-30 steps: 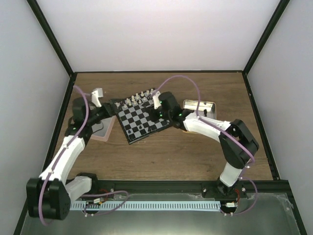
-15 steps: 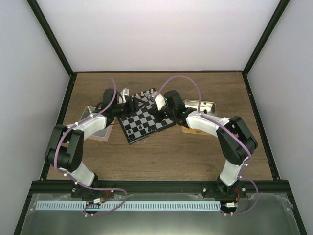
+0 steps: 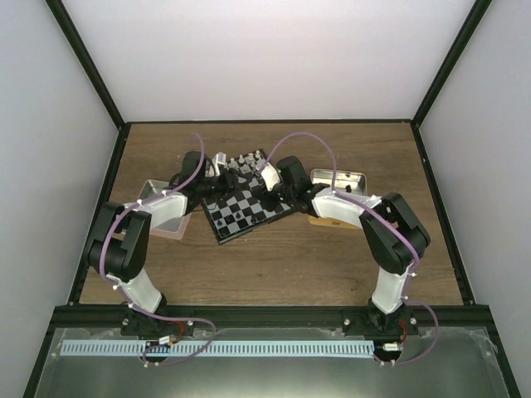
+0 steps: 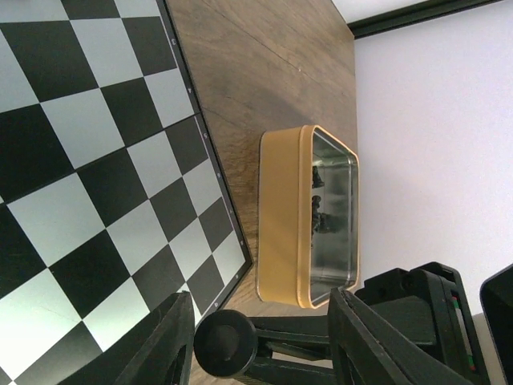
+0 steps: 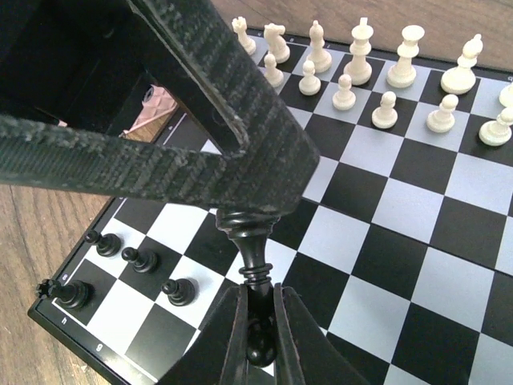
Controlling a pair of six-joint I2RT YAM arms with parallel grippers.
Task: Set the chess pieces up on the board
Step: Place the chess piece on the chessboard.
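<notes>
The board [image 3: 249, 207] lies mid-table, slightly turned. White pieces [image 5: 361, 72] stand in two rows on its far side. Three black pawns [image 5: 143, 259] and another black piece [image 5: 68, 294] stand at its near corner. My right gripper [image 5: 258, 321] is shut on the head of a black piece [image 5: 255, 257] and holds it tilted above the board. My left gripper [image 4: 260, 337] is open. Its fingers [image 5: 224, 104] straddle the base of that piece [image 4: 226, 343] without closing on it. Both grippers meet over the board in the top view, the left [image 3: 235, 186] and the right [image 3: 255, 192].
An orange-sided metal tin [image 4: 309, 216] holding several black pieces stands just right of the board; it also shows in the top view [image 3: 340, 184]. A pink tin [image 3: 166, 217] sits left of the board. Black frame rails edge the table.
My left arm has swung from over the pink tin to the board, and its open fingers now flank the black piece held by my right gripper. The right gripper shifted only slightly.
</notes>
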